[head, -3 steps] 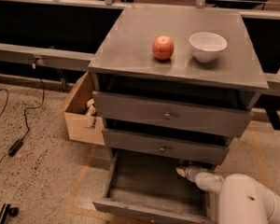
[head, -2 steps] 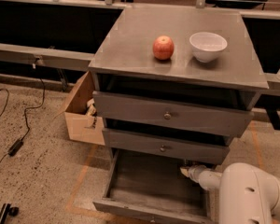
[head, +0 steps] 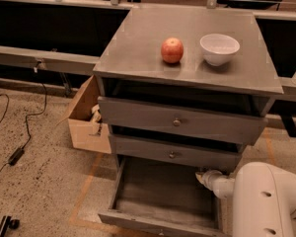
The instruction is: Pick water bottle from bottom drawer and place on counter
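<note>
One gripper — inside bottom drawer

White arm, end effector in drawer

The grey bottom drawer stood pulled open beneath the flat grey counter; the gripper sat at its back right corner.
</note>
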Robot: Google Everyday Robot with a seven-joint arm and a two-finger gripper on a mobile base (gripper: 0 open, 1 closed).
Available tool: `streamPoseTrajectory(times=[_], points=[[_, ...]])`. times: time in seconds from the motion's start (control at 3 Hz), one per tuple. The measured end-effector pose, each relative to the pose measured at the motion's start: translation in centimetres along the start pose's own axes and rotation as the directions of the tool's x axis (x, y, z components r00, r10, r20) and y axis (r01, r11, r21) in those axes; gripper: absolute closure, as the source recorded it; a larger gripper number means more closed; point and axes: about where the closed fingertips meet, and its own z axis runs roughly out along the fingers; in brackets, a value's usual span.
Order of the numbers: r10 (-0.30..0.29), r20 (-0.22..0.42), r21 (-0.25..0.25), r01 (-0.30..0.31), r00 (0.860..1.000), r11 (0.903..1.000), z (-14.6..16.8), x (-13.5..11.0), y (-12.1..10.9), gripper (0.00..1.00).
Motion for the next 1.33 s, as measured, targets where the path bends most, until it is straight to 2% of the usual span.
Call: streamPoseTrajectory(times=[0.33, 0.67, 1.0, 1.33], points=[[-0.006, -0.033, -0.028, 0.005, 0.999, 0.9996, -1.8, 1.5, 1.6, 1.0], [-0.005, -0.094, -0.08, -0.003, 0.996, 0.9968, -7.3, 2.1, 3.6, 1.0], [-0.002, -0.164, -0.156, -0.024, 0.986, 0.9875, -13.5, 4.8, 7.4, 1.0], [-0.059, -0.307, -0.277, -0.03, 0.95, 0.9605, -19.2, 11.2, 13.0, 1.0]])
